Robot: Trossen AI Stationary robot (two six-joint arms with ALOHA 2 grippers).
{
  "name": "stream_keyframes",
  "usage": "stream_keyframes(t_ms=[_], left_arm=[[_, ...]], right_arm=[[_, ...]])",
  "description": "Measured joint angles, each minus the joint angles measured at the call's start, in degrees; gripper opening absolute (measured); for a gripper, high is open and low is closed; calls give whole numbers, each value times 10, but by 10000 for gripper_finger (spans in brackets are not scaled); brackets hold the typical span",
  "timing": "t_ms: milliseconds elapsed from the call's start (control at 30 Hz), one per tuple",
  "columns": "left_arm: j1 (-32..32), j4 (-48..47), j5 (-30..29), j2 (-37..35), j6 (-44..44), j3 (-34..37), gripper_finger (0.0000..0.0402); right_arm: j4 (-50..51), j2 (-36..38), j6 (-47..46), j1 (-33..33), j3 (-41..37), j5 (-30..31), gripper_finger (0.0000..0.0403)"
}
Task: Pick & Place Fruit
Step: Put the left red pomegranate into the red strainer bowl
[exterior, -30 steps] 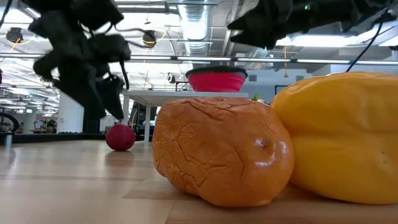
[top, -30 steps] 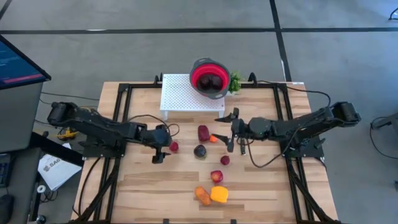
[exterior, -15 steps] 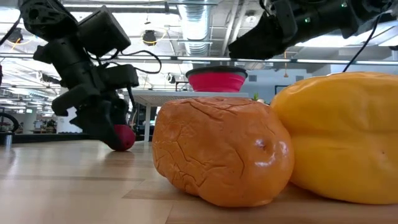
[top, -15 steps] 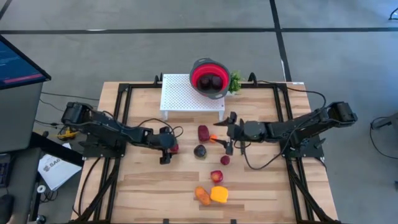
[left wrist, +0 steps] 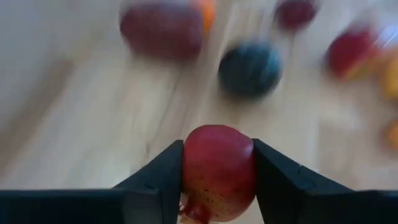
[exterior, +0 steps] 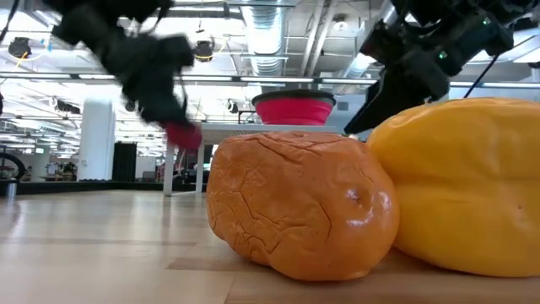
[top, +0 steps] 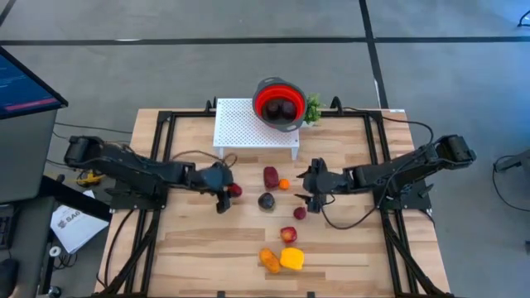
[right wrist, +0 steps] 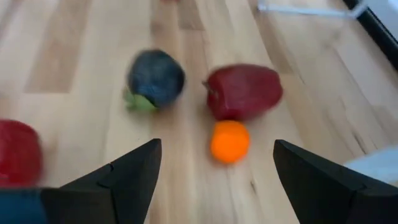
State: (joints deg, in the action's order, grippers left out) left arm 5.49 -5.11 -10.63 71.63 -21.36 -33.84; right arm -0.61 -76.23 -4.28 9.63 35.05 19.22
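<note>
While a red bowl (top: 279,103) holding two dark fruits sits on a white perforated stand (top: 248,126), seven fruits lie on the wooden table (top: 199,248). Left gripper (left wrist: 217,163) clenches a red fruit (left wrist: 217,171) above the table. Right gripper (right wrist: 214,163) hangs spread over a small orange fruit (right wrist: 230,141), beside a maroon fruit (right wrist: 244,91) and a dark one (right wrist: 155,78).
</note>
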Motion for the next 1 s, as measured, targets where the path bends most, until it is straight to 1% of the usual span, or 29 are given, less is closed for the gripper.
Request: stream_keyframes(t_ms=[100,200,300,433,533,600,667,733,867,1000], left_arm=[[-22,-66,0,-11,33,-95,147],[-61,-124,0,14,92,-207,147],[-115,-173,0,65,153,-312,160],[-185,-191,-1,146,218,-438,169],[-232,-194,0,206,256,-514,164],[-262,-190,-8,244,278,-557,162],[-290,-185,-18,277,295,-591,163],[-315,-175,-20,305,300,-609,169],[-348,-156,-22,336,300,-613,181],[-362,-154,-16,349,284,-613,185]], right_arm=[[-1,0,17,-14,-3,26,303],[-42,0,40,-40,-19,36,303],[-116,0,46,-68,-48,35,303],[-189,0,32,-93,-75,21,303],[-201,0,15,-102,-78,4,303],[-204,0,14,-101,-78,3,303],[-210,0,13,-100,-78,2,303],[-217,0,7,-100,-78,1,303],[-225,0,-3,-100,-78,1,303],[-225,0,-6,-100,-78,1,303]])
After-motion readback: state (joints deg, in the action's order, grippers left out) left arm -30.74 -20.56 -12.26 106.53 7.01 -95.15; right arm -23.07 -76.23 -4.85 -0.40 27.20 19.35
